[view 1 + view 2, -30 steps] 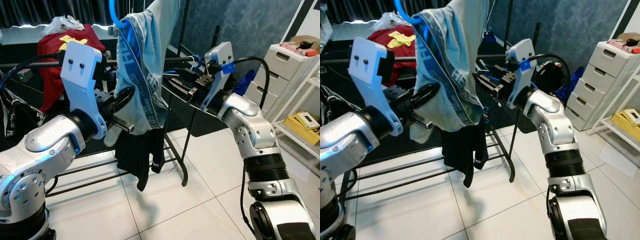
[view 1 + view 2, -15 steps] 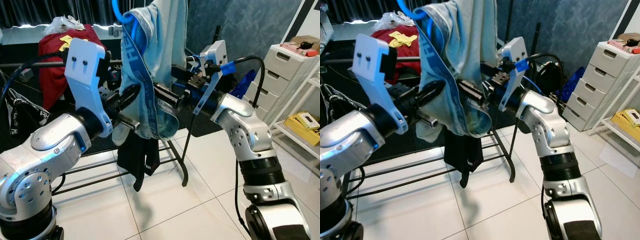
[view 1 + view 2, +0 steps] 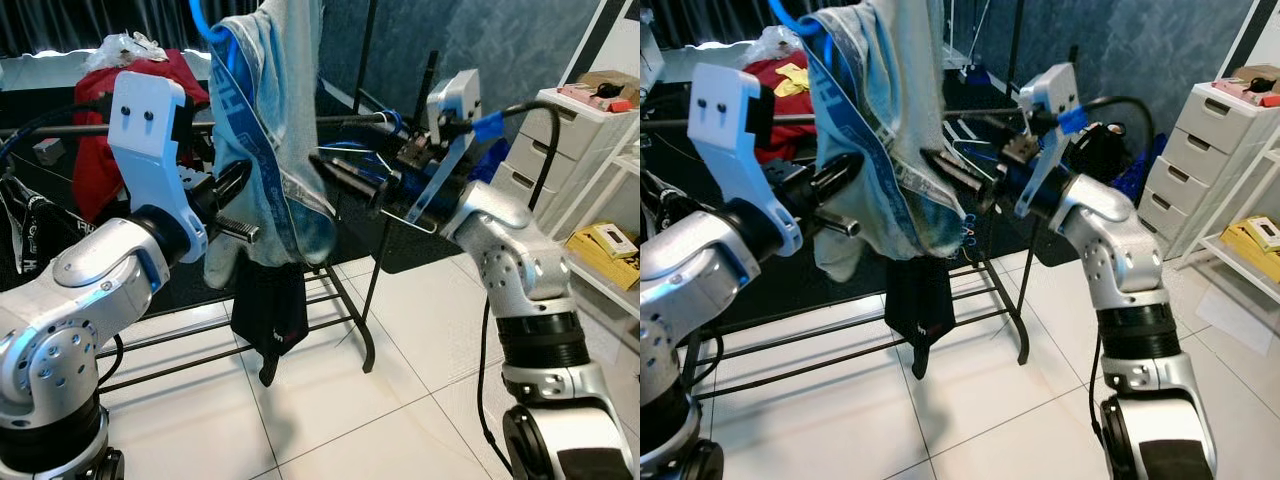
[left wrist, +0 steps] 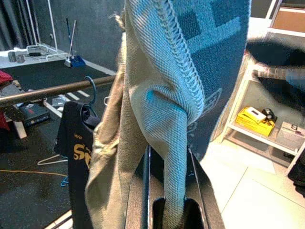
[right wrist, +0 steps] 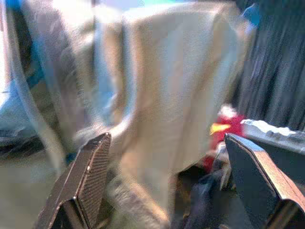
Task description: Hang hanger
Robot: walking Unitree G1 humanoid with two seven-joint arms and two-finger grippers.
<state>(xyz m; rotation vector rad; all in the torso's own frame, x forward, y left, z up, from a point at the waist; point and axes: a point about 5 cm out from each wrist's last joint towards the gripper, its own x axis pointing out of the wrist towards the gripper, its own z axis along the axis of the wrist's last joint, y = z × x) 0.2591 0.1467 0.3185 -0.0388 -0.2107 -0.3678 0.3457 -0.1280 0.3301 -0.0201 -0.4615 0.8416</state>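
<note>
A light blue garment (image 3: 268,130) with darker blue lettered bands is seen draped over a blue hanger (image 3: 203,20), whose curved top is visible at about 11 o'clock of the left eye view. The hanger is held up in front of a black clothes rack (image 3: 345,120), above its horizontal rail; whether it is hooked on anything cannot be told.

The left hand (image 4: 167,191) is raised at about 9 o'clock of the garment. In the left wrist view its two black fingers (image 4: 143,191) are seen close together, pinched on a fold of the light blue fabric. The right hand (image 5: 167,181) is held at about 3 o'clock of the garment, pointed at it, its fingers (image 5: 88,176) spread wide with nothing between them; that view is blurred.

A black garment (image 3: 268,315) is seen hanging below the light blue one, at about 6 o'clock, above the white tiled floor (image 3: 380,400). A red garment (image 3: 100,150) with a yellow mark is heaped behind the rack at about 10 o'clock. A white drawer unit (image 3: 565,140) is placed at about 2 o'clock, and beside it a white shelf (image 3: 585,270) with a yellow box (image 3: 605,245) is seen at 3 o'clock.
</note>
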